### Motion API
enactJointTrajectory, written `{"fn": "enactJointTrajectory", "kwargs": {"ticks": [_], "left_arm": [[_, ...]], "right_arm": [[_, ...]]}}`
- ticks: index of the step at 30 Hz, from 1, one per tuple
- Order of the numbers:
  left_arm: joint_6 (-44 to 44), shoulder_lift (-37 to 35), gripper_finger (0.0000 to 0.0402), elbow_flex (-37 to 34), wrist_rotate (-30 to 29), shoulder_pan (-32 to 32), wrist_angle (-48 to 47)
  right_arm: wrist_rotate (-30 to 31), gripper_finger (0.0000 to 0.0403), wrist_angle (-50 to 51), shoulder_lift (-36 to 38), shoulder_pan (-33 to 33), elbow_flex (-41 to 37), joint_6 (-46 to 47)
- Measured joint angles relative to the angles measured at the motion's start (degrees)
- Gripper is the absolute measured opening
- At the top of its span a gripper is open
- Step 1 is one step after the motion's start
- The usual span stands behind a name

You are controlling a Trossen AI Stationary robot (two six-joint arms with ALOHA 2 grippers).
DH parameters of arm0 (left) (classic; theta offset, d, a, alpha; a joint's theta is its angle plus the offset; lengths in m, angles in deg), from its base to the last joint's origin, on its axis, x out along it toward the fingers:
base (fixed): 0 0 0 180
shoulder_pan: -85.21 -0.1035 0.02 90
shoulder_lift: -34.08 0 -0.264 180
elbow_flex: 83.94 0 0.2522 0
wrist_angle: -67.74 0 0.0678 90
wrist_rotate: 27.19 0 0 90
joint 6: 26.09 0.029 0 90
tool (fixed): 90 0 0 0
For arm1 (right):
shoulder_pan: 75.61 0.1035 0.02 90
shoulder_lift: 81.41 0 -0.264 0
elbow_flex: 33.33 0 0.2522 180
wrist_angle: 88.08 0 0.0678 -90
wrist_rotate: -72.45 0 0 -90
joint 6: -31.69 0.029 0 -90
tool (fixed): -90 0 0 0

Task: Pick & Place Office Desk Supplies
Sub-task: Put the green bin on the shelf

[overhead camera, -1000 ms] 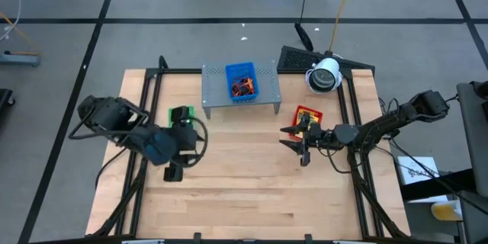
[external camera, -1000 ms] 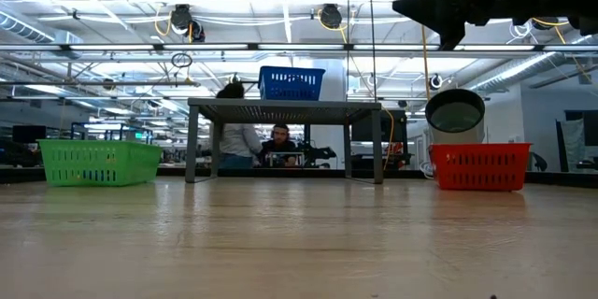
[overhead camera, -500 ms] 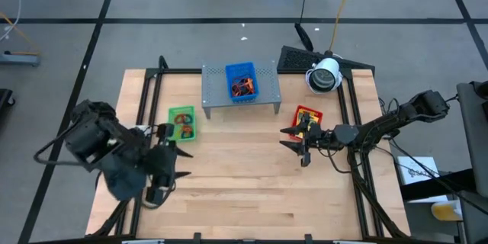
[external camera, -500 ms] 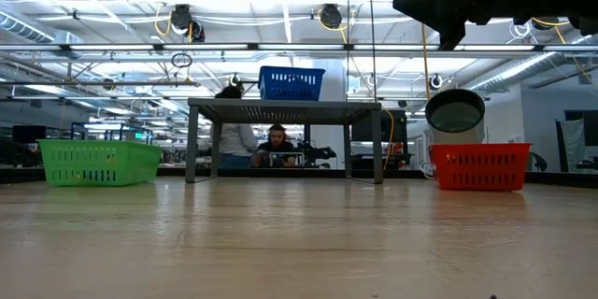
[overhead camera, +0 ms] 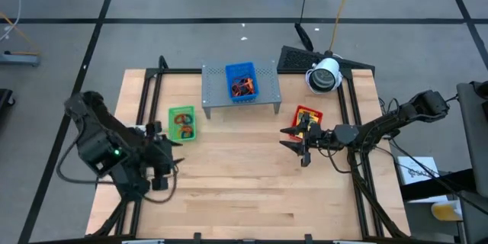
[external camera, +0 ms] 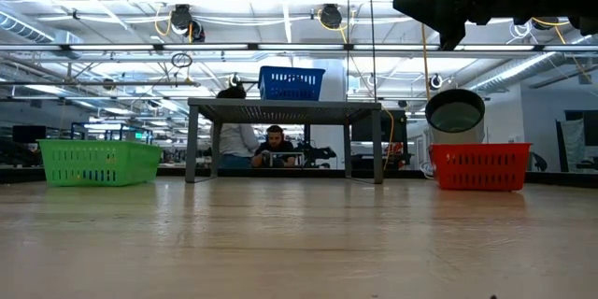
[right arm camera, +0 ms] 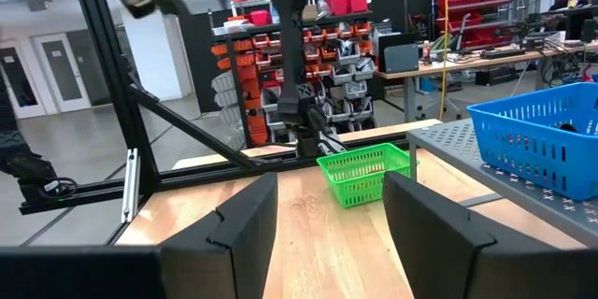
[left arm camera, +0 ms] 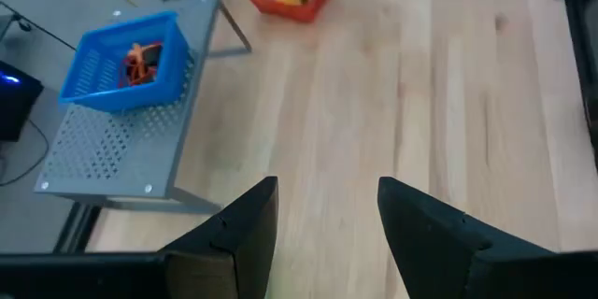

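Note:
Orange-red rubber-band loops lie in the green tray (overhead camera: 181, 122) at the table's left and in the blue tray (overhead camera: 241, 81), which stands on the grey perforated shelf (overhead camera: 217, 91) at the far middle. Yellow packets fill the red tray (overhead camera: 308, 116) at the right. My left gripper (overhead camera: 174, 157) hangs open over bare wood, near-left of the green tray; in its wrist view only wood shows between its fingers (left arm camera: 327, 187). My right gripper (overhead camera: 286, 138) waits open, held level above the table just near-left of the red tray, facing the green tray (right arm camera: 367, 173).
A white round lamp-like thing (overhead camera: 324, 75) stands at the far right corner beside the red tray. Black frame rails (overhead camera: 149, 95) run along both table sides. Bare wood (overhead camera: 252, 191) spreads across the middle and near half. People sit beyond the table (external camera: 273, 145).
My left gripper has swung from over the green tray toward the table's near-left edge and has sunk lower, turning as it went. The green tray, hidden under the arm before, now shows in full. The gripper stays open with nothing in it.

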Motion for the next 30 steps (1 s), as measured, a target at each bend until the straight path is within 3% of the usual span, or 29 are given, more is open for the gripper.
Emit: {"fn": "enactJointTrajectory", "kwargs": {"ticks": [9, 15, 23, 30], "left_arm": [[6.2, -19.3, 0.0196, -24.8, -1.9, 1.4, 24.2], [6.9, -28.7, 0.0195, -39.1, -2.2, -0.1, 32.7], [3.0, -37.4, 0.0196, -55.2, -1.3, -3.0, 40.9], [3.3, -41.0, 0.0196, -63.4, -1.3, -5.1, 46.4]], "right_arm": [[0.0, 0.0185, 0.7, 0.0, 0.0, 0.0, 0.4], [0.1, 0.0185, 0.8, 0.0, 0.0, 0.0, 0.4], [0.2, 0.0185, 0.8, 0.0, 0.0, 0.0, 0.4], [0.2, 0.0185, 1.0, 0.0, 0.0, 0.0, 0.4]]}}
